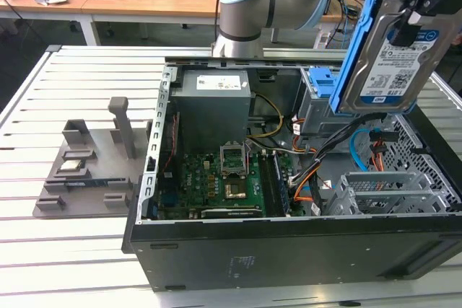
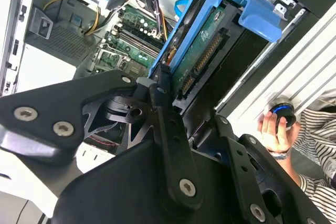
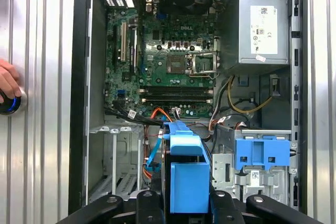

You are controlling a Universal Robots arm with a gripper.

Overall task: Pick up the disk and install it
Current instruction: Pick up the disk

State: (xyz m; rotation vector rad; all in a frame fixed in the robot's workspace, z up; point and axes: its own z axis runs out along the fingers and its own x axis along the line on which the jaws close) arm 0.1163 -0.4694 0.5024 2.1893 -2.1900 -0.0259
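Black gripper is clamped on the blue-framed flat silver disk over the open black metal computer case. I reckon that loose blue cable underneath could snag it.

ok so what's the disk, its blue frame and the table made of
The disk looks like bare silver metal with a dull sheen, and it carries a printed label. Its blue frame looks like moulded plastic: uniform colour, soft shine. The table seems to be pale slatted metal, probably aluminium.
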